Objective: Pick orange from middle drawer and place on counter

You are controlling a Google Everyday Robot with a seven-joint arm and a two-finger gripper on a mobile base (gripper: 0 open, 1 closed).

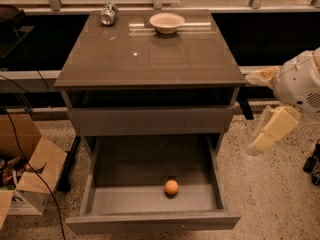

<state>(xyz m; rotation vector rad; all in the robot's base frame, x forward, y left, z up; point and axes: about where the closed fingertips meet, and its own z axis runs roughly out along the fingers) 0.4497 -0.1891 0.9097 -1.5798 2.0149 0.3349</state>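
The orange (pixel 171 187) lies on the floor of the open middle drawer (pixel 125 199), near its front and slightly right of centre. The drawer is pulled out at the bottom of the cabinet, below a closed grey drawer front (pixel 150 120). The counter (pixel 150 59) is the glossy grey-brown top of the cabinet. My gripper (pixel 265 134) hangs from the white arm at the right, beside the cabinet. It is above and to the right of the drawer, pointing down and left, apart from the orange and holding nothing that I can see.
A beige bowl (pixel 167 22) and a tipped metal can (pixel 108 13) sit at the back of the counter. An open cardboard box (pixel 25 174) with cables stands on the speckled floor at the left. A dark object (pixel 312 166) is at the right edge.
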